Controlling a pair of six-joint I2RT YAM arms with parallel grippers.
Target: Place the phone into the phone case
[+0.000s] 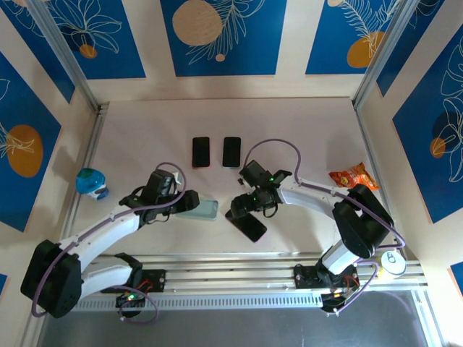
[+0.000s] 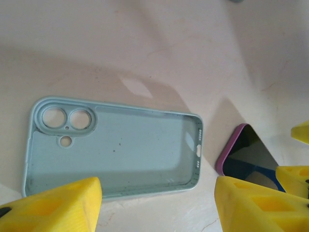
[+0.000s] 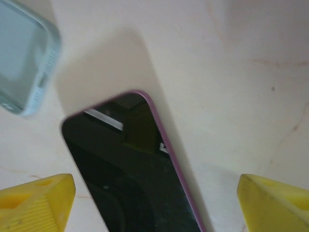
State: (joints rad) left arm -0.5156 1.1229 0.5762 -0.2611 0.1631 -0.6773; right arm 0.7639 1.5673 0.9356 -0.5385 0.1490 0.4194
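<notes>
My L end effector (image 2: pixel 157 200) open over light-blue phone case (image 2: pixel 125 150), not gripping. My R end effector (image 3: pixel 154 198) open, straddling purple-edged phone (image 3: pixel 120 179) flat on table (image 3: pixel 241 72).

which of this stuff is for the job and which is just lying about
For the job: purple phone, blue case.
Lying about: two far phones, snack bag, blue-white item.

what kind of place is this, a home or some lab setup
Most likely a staged robot test cell, not a home: a pale table boxed in by printed blue wall panels, an aluminium rail at its near edge, and phones laid out neatly as props.
</notes>
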